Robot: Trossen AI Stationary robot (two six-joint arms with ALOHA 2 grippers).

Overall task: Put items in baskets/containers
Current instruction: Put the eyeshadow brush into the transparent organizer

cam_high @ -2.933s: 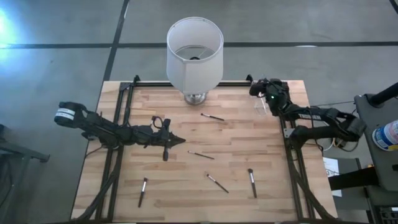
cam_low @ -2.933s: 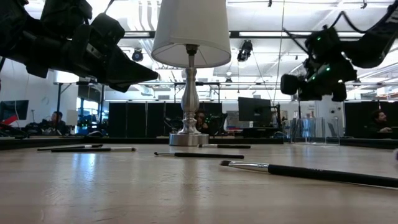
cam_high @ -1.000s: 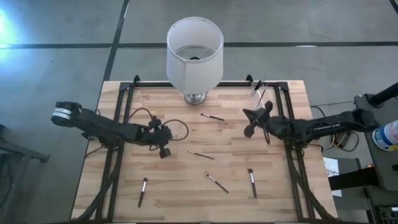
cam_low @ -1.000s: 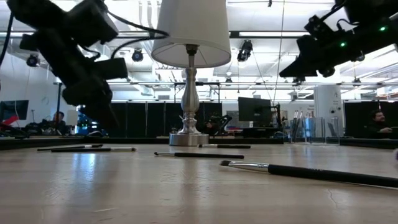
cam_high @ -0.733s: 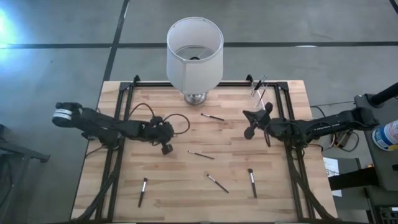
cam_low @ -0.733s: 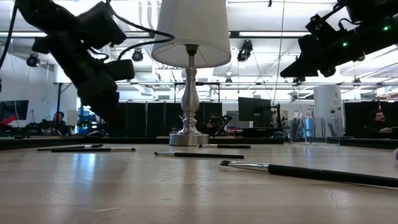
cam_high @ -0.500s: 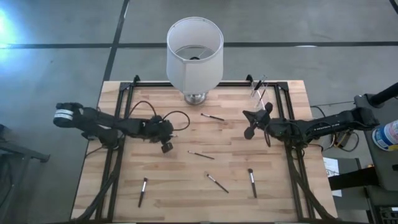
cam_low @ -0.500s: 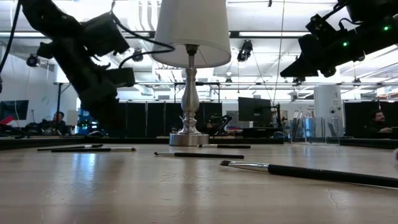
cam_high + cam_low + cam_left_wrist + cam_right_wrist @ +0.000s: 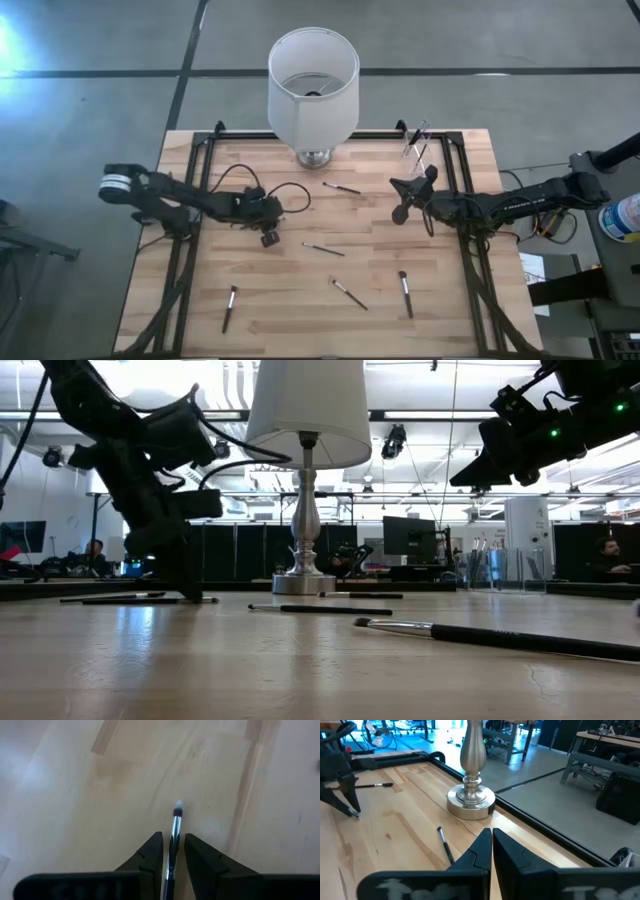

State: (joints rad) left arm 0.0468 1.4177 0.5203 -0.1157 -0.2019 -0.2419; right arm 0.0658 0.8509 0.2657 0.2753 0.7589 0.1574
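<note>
Between the fingers of the left gripper (image 9: 172, 851), not yet pinched, runs a makeup brush (image 9: 175, 827), bristle tip forward; its handle is visible between them. From overhead that brush cannot be made out under the gripper (image 9: 266, 236). The right gripper (image 9: 491, 840), pressed together, hovers near the clear cup (image 9: 417, 146).

Left wrist view: brush (image 9: 173, 840) handle visible between the left tool (image 9: 173, 851) fingers, lower end cut off. High view: clear cup (image 9: 417, 147) at far right of tabletop (image 9: 300, 300) visible; makeup brushes standing in it.
</note>
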